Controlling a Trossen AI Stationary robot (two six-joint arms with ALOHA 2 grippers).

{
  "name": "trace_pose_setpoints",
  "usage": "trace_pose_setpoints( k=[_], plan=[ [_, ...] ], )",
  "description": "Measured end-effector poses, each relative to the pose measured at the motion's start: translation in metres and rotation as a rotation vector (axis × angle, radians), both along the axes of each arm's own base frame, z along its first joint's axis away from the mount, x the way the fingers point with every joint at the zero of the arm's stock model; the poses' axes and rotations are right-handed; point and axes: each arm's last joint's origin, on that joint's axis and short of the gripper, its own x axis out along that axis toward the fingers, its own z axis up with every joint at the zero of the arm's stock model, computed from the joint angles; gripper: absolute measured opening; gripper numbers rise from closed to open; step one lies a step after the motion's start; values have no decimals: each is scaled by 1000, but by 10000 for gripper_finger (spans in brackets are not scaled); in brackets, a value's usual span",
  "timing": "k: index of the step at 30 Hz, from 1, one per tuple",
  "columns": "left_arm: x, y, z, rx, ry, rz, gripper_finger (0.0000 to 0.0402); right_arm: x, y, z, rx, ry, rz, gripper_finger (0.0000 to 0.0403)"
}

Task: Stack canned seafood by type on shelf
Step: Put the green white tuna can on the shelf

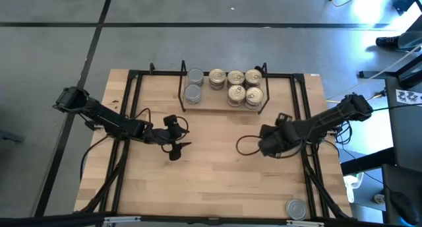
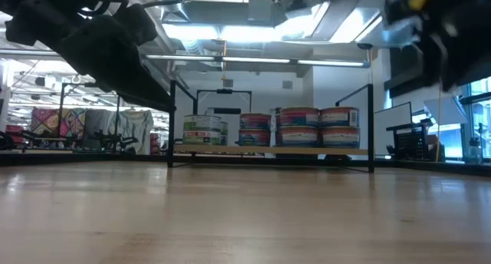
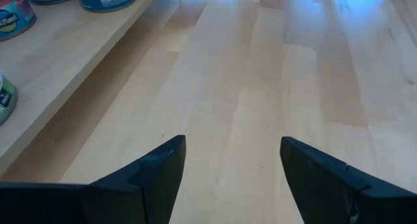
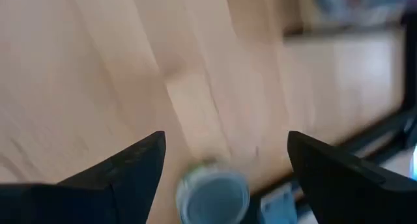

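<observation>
Your small black-wire shelf (image 1: 223,107) with its light wooden board holds silver-topped tins (image 1: 194,86) beside gold-lidded tins (image 1: 236,86); labels unreadable. One silver tin (image 1: 296,209) lies well apart. Left gripper (image 1: 177,146) and right gripper (image 1: 262,146), near the shelf, stand empty, jaws apart.

Silver tins (image 1: 194,85), gold tins (image 1: 236,86), light board (image 1: 211,105).

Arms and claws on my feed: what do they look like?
Both arms are dark, jointed and slim, with black cables looping beside them. The left claw and the right claw are black. Each ends in two flat, wedge-shaped black fingers, plain, with no markings visible.
</observation>
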Motion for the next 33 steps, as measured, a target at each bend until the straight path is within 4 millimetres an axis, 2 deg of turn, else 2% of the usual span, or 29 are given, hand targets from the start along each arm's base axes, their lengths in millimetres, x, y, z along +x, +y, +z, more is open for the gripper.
trace_pose_setpoints(
  k=[7,14,18,22,33],
  plan=[
    [-1,-2,0,0,0,-11,249,-25,-22,-44,123,249,-163,303],
    [-1,-2,0,1,0,-12,249,-43,-39,-74,208,405,-292,218],
    [0,-2,0,7,1,-15,249,-39,-42,-76,228,416,-264,170],
    [0,-2,0,7,1,-14,249,-31,-40,-83,242,383,-206,142],
    [0,-2,0,6,1,-13,249,-27,-39,-117,241,577,-128,129]
  ],
)
